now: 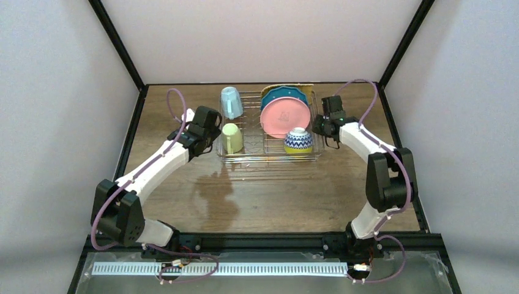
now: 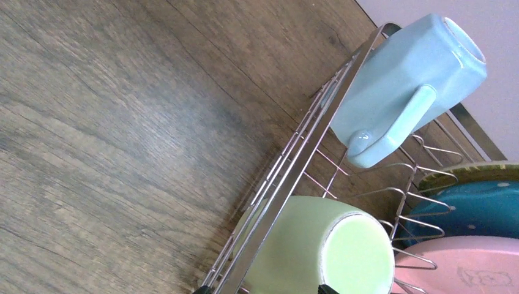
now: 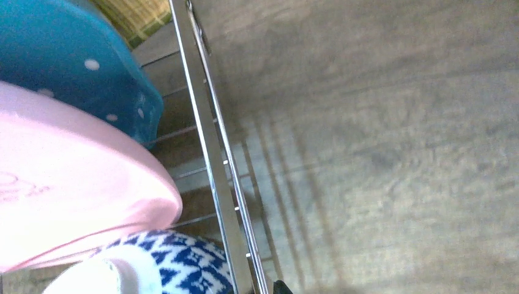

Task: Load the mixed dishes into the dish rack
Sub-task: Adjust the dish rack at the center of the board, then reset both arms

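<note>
- While both arms reach across the brown wood-grain table (image 1: 275,196), we see the rectangular silver wire-grid dish rack (image 1: 269,158) standing at the table's far middle. All six dishes are inside it.
- The light-blue ceramic mug (image 1: 231,101) lies tilted on the wire prongs in the rack's far-left corner.
- The pale yellow-green mug (image 1: 232,138) sits in the near-left corner, just in front of the blue one. Its flat end faces our left wrist camera.
- Three plates stand on edge in the right half, overlapping. The tan woven-look plate (image 1: 304,87) is farthest back, the teal dotted plate (image 1: 284,95) is next, and the pink round plate (image 1: 284,117) is nearest.
- The blue-and-white patterned bowl (image 1: 298,141) rests upside down in the near-right corner, just in front of the pink plate.
- Our left hand (image 1: 213,136) hangs just outside the rack's left rail, beside the yellow-green mug. Its two dark fingertips (image 2: 203,290) show well apart, clamping nothing.
- Our right hand (image 1: 322,127) hangs just outside the right rail, near the bowl. Only one dark fingertip (image 3: 281,288) shows, so we cannot tell how its jaws stand.
</note>
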Tool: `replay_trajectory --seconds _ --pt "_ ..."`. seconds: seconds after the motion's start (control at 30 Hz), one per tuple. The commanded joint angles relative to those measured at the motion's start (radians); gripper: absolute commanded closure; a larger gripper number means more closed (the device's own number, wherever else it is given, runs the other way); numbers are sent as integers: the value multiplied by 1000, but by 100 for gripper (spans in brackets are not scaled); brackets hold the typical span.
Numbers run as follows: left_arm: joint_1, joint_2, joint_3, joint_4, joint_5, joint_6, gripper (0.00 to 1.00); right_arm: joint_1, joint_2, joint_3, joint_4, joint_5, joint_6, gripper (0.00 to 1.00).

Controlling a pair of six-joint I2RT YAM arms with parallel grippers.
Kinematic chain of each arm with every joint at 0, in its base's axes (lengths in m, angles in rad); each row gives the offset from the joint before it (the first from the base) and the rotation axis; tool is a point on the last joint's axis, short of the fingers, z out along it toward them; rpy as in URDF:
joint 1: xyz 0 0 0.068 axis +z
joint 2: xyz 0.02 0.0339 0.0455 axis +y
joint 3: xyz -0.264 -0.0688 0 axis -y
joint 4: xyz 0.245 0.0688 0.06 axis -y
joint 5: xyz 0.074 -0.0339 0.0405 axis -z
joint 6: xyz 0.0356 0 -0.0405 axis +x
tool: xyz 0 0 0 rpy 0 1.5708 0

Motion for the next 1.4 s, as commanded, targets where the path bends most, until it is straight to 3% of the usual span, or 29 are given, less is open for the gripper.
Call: replay_trajectory --seconds 0.0,0.27,0.53,0.9,1.0,1.2,1.37 --pt "9 9 21 -29 -27 30 0 37 -69 -77 -89 13 77 76" --pt "8 -3 -3 -37 -20 40 0 37 -137 -138 -88 27 82 69" --pt "9 -47 -16 -52 -35 41 0 37 -157 -119 -90 12 71 36" --pt "10 -118 37 -106 -55 89 0 37 -219 11 -159 11 -1 15" --pt "12 -136 86 -135 -77 130 0 38 -241 65 -176 -2 -40 1" --pt "18 -186 181 -158 -183 248 0 37 -318 116 -169 18 -129 1" --pt "21 -212 187 -81 -299 342 0 38 -357 99 -176 83 -179 1"
